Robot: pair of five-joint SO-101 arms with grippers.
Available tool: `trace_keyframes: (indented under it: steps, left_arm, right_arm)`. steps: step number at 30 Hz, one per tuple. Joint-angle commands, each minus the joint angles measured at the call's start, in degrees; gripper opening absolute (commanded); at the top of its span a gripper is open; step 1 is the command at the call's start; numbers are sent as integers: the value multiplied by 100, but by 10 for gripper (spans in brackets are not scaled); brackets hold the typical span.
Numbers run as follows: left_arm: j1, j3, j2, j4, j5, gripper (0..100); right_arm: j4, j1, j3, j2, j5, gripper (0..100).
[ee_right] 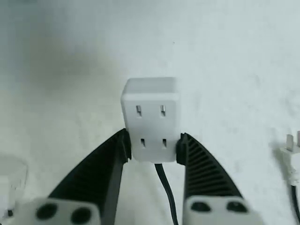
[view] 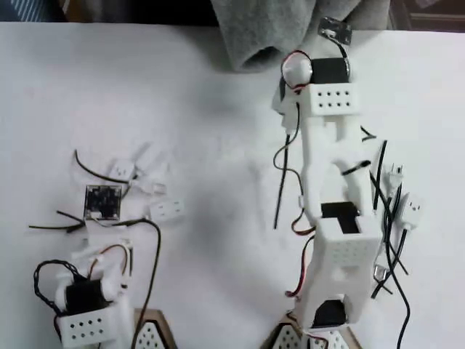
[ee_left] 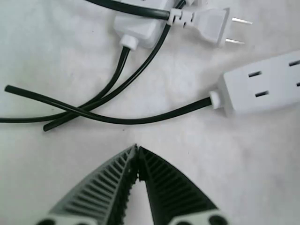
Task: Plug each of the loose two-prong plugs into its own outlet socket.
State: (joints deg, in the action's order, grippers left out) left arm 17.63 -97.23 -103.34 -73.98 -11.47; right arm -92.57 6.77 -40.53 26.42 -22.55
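Note:
My right gripper [ee_right: 152,143] is shut on the cord end of a white outlet block [ee_right: 151,117], whose slots face the camera. A loose two-prong plug [ee_right: 291,157] lies off to one side of it. My left gripper [ee_left: 137,149] is shut with nothing in it, just short of some crossed black cords [ee_left: 108,96]. Beyond them lie a white two-prong plug [ee_left: 213,26], a white outlet block [ee_left: 265,82] and another white block [ee_left: 140,26]. In the high view, outlet blocks [view: 167,209] [view: 122,171] lie by the left arm. A plug [view: 396,174] and an outlet block [view: 414,207] lie at the right.
A grey cloth [view: 290,29] hangs over the table's far edge. The right arm [view: 330,189] stretches up the right half of the table, with black cords [view: 389,240] tangled beside it. Open white tabletop [view: 218,109] lies between the arms.

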Motion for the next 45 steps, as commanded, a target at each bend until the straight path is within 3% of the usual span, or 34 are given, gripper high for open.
trace_keyframes:
  steps: [1, 9, 14, 17, 24, 29, 31, 36, 39, 45]
  left_arm:
    - [40, 18, -31, 88, -18, 24]
    - [40, 18, -31, 88, -18, 24]
    - [40, 18, -31, 88, -18, 24]
    - [40, 18, -31, 88, -18, 24]
    - [40, 18, -31, 88, -18, 24]
    - [40, 18, -31, 88, -18, 24]
    - [40, 18, -31, 88, -18, 24]
    - [40, 18, -31, 88, -18, 24]
    - [40, 18, -31, 88, -18, 24]
    - [40, 18, -31, 88, -18, 24]
  right_arm:
    - [611, 75, -193, 927, -800, 70]
    - [1965, 409, -202, 2053, -2040, 84]
    - [1938, 400, -202, 2044, -2752, 245]
    - [1622, 312, -475, 2053, -2708, 311]
    - [-31, -101, -3156, 2044, -1758, 316]
    - [-620, -523, -5134, 2009, -264, 316]
    - [-611, -743, -5248, 1886, 220, 316]
    - [-611, -954, -5240, 1807, 571, 316]
    - [-602, -752, -5240, 1763, 774, 316]
    - [-620, -356, -5240, 1596, 1881, 316]
